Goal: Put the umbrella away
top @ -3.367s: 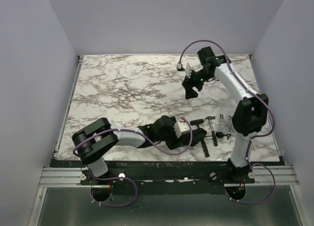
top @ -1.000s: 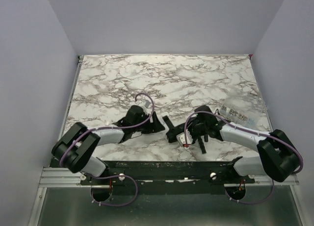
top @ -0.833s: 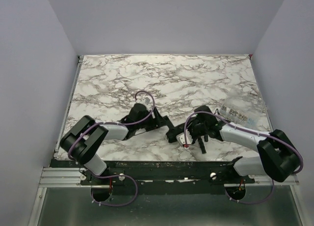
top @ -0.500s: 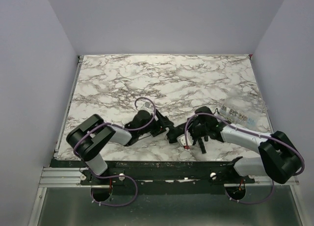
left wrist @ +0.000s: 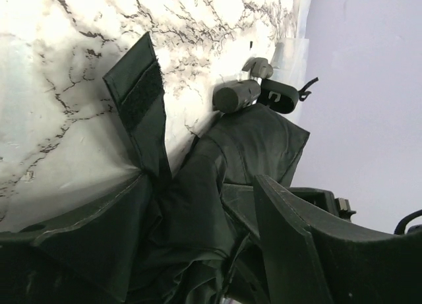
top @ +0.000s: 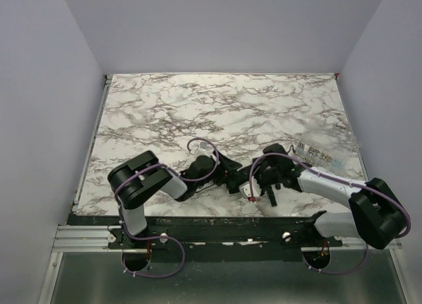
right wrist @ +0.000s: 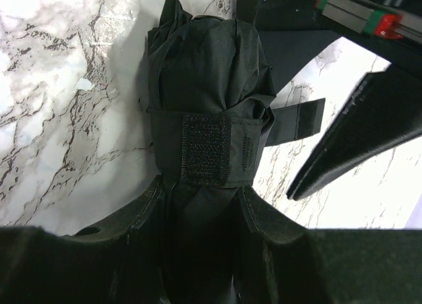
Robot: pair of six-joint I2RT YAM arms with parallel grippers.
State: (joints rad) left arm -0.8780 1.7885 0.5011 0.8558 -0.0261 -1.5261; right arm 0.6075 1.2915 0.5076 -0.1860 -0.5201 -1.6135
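The umbrella [top: 235, 179] is a short black fabric bundle lying near the table's front edge, between my two grippers. My right gripper [top: 250, 183] is shut on it; in the right wrist view the umbrella [right wrist: 204, 66] sticks out past the right gripper [right wrist: 201, 188]. A velcro strap [right wrist: 206, 149] circles the bundle, with its loose end [right wrist: 297, 122] hanging free. My left gripper [top: 227, 171] stands open at the bundle's other end. In the left wrist view, umbrella fabric [left wrist: 257, 139] fills the gap of the left gripper [left wrist: 201, 180], and the strap flap [left wrist: 142, 109] stands up beside it.
A small black hammer [top: 271, 196] lies just right of the right gripper. A printed packet [top: 318, 153] sits further right on the marble table [top: 198, 106]. A grey cylindrical piece [left wrist: 237, 96] and a black clip [left wrist: 283, 96] lie beyond the umbrella. The left gripper's finger [right wrist: 356, 136] is close by.
My left arm has turned its gripper and brought it back to the umbrella. The right gripper has come down and shut on the bundle.
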